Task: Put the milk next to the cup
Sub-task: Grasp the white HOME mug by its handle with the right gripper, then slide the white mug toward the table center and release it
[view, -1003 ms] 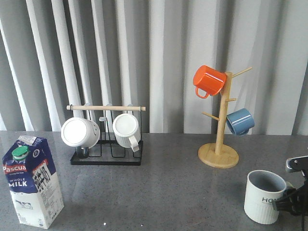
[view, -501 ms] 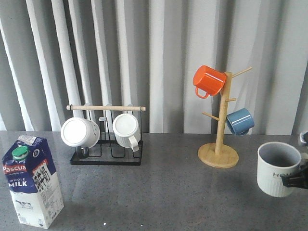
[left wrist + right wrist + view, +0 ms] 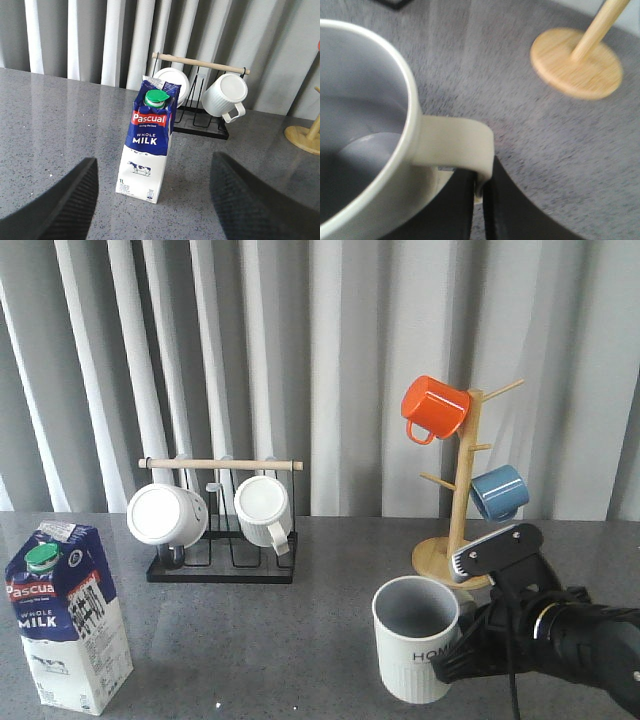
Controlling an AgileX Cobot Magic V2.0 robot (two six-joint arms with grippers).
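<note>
Two task items low in the front frame, well apart: milk (image 3: 66,616) upright at lower left on the grey table (image 3: 300,640), green cap and red "Pascual" logo toward camera; cup (image 3: 417,637) at lower centre-right, cream, ribbed, grey inside, "HOM" lettering partly visible. Right gripper (image 3: 462,653) clamped on the cup's handle (image 3: 455,147), fingers pinched tight beneath it in the right wrist view; whether the cup's base touches the table, cannot tell. Left gripper (image 3: 152,205) spread wide, dark fingers (image 3: 60,205) at either lower corner of the left wrist view, carton standing between and beyond them, untouched. Farther back, centre-left: black wire rack (image 3: 222,560) with wooden rail, two white mugs (image 3: 262,510) on their sides. Right of centre: wooden mug tree (image 3: 456,540) on round base, orange mug (image 3: 434,408) hung high, blue mug (image 3: 498,492) lower. Behind everything, grey pleated curtain (image 3: 340,340).
</note>
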